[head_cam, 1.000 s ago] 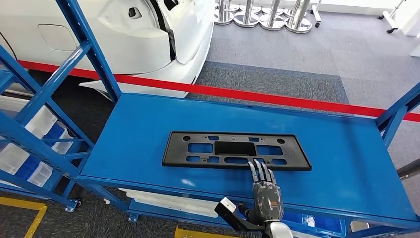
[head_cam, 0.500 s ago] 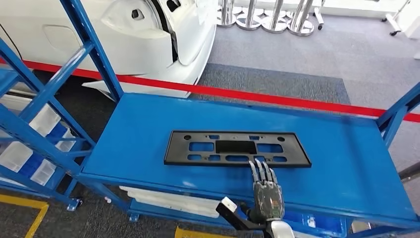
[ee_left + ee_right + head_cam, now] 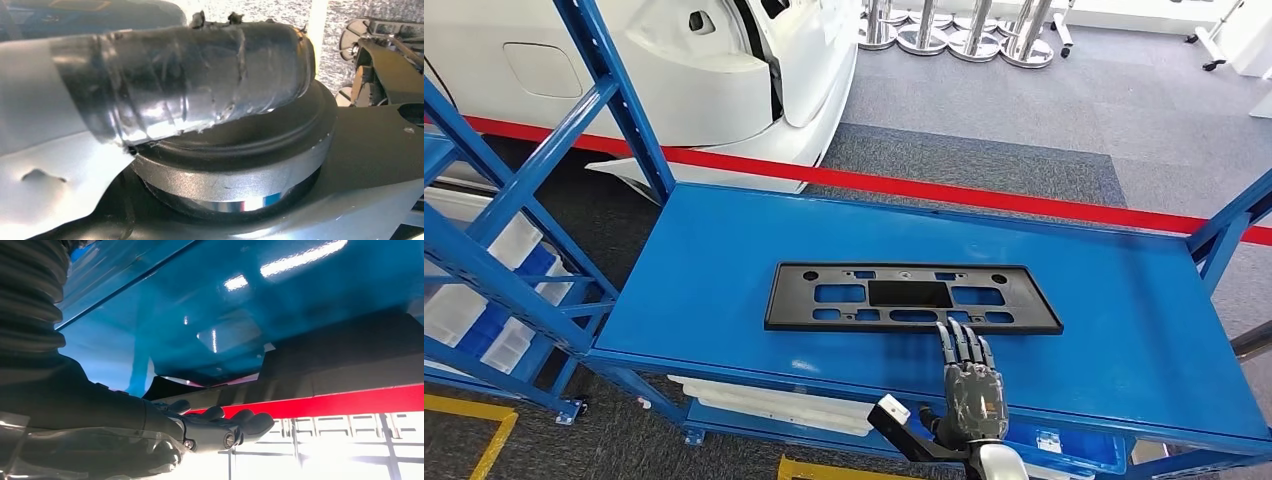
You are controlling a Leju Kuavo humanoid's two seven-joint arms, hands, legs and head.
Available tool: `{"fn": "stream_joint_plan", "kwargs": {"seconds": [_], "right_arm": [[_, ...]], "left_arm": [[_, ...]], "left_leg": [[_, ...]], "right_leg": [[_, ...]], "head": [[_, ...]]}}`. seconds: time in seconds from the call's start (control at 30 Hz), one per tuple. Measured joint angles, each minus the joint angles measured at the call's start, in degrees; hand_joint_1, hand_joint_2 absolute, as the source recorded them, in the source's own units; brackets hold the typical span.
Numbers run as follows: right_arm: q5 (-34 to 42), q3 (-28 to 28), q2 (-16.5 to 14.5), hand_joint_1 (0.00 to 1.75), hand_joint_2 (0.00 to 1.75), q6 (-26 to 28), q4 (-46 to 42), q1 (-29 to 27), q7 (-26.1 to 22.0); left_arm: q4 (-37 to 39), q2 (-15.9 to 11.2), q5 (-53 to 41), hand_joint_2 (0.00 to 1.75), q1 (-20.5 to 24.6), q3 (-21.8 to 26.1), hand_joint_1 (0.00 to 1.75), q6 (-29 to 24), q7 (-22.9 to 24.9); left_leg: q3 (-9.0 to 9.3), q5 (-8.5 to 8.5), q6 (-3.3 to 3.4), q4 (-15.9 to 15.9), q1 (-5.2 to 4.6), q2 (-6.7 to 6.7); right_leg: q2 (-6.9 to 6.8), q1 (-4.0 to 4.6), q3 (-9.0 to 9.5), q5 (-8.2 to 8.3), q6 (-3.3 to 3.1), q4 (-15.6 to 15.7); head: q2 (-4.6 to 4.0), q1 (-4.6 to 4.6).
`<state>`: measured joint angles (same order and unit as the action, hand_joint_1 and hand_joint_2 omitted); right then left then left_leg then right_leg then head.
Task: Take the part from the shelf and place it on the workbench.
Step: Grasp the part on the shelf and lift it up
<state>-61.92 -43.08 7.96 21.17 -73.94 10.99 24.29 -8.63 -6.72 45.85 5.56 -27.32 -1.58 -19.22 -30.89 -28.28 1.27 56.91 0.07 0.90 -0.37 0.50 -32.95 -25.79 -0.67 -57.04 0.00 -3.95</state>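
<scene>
On the blue shelf [image 3: 724,270] you see the black part [image 3: 913,298] lying flat, your right robot hand [image 3: 969,385] holding nothing, fingers straight, tips at its near edge.

Your right hand [image 3: 969,392] reaches forward palm down, fingers [image 3: 961,343] extended flat and close together, holding nothing; wrist low at the frame's bottom.

car workshop, blue steel racks [image 3: 544,160], white car body [image 3: 674,70]
</scene>
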Motion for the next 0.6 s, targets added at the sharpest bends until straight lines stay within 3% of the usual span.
{"fn": "stream_joint_plan", "kwargs": {"seconds": [0.13, 0.17, 0.23, 0.3, 0.33, 0.37, 0.47, 0.5, 0.6], "right_arm": [[-0.7, -0.1, -0.6, 0.00, 1.75, -1.2, -1.5, 0.0, -0.3], [-0.9, -0.2, -0.7, 0.00, 1.75, -1.4, -1.8, 0.0, -0.4], [-1.2, -0.3, -1.0, 0.00, 1.75, -2.0, -2.3, 0.0, -0.6], [-1.4, -0.3, -1.3, 0.00, 0.87, -2.5, -2.8, 0.0, -0.8], [-1.6, -0.4, -1.3, 0.00, 0.44, -2.7, -3.0, 0.1, -0.8], [-1.8, -0.4, -1.4, 0.00, 0.00, -2.8, -3.4, 0.4, -0.9], [-2.3, -0.3, -1.8, 0.00, 0.00, -3.3, -4.5, 2.3, -0.9], [-2.5, -0.2, -1.9, 0.00, 0.00, -3.5, -4.8, 2.8, -1.0], [-2.9, -0.2, -2.1, 0.00, 0.00, -4.1, -5.8, 3.3, -1.1]], "left_arm": [[0.0, 0.0, 0.0, 0.00, 0.1, -0.3, 0.00, 0.0, -0.1], [0.0, -0.1, -0.1, 0.00, 0.1, -0.4, 0.00, 0.1, -0.1], [0.0, -0.1, -0.1, 0.00, 0.3, -0.6, 0.00, 0.1, 0.1], [0.0, -0.1, -0.1, 0.00, 0.5, -0.8, 0.00, 0.2, 0.2], [0.0, -0.1, -0.1, 0.00, 0.5, -0.8, 0.00, 0.3, 0.2], [0.0, -0.2, -0.1, 0.00, 0.5, -0.8, 0.00, 0.3, 0.2], [0.1, -0.2, -0.1, 0.00, 0.3, -0.8, 0.00, 0.2, 0.1], [0.1, -0.1, -0.1, 0.00, 0.2, -0.8, 0.00, 0.2, 0.0], [0.1, 0.0, -0.1, 0.00, 0.2, -0.9, 0.00, 0.3, 0.0]], "left_leg": [[-0.11, -0.62, -1.26, 0.4, -0.12, -0.14], [-1.00, -1.65, -1.52, 2.1, -0.15, -0.31], [-4.78, -4.88, -1.90, 9.0, -0.11, -0.63], [-8.19, -6.44, -2.21, 14.8, -0.05, -0.69], [-8.54, -5.69, -2.33, 14.9, 0.01, -0.69], [-7.79, -4.01, -2.43, 12.9, 0.11, -0.68], [-3.01, 1.19, -2.15, 2.3, 0.36, -0.66], [-2.17, 1.82, -1.81, 0.5, 0.35, -0.69], [-1.91, 2.08, -0.63, -0.3, 0.25, -0.96]], "right_leg": [[-0.35, -0.28, 1.03, 0.47, -0.84, 1.8], [-0.44, -0.44, 1.39, 0.81, -1.06, 2.3], [-0.60, -0.52, 1.57, 1.08, -1.36, 2.7], [-0.60, -0.50, 1.54, 1.03, -1.53, 2.7], [-0.53, -0.50, 1.57, 0.95, -1.54, 2.7], [-0.36, -0.53, 1.60, 0.84, -1.50, 2.5], [0.19, -0.55, 1.60, 0.26, -0.81, 1.7], [0.23, -0.47, 1.60, 0.01, -0.46, 1.5], [0.06, -0.39, 1.78, -0.44, 0.44, 1.4]], "head": [[0.00, -0.20], [0.00, -0.30], [0.00, -0.49], [0.00, -0.52], [0.00, -0.52], [0.00, -0.53], [0.00, -0.68], [0.00, -0.72], [0.00, -0.67]]}}
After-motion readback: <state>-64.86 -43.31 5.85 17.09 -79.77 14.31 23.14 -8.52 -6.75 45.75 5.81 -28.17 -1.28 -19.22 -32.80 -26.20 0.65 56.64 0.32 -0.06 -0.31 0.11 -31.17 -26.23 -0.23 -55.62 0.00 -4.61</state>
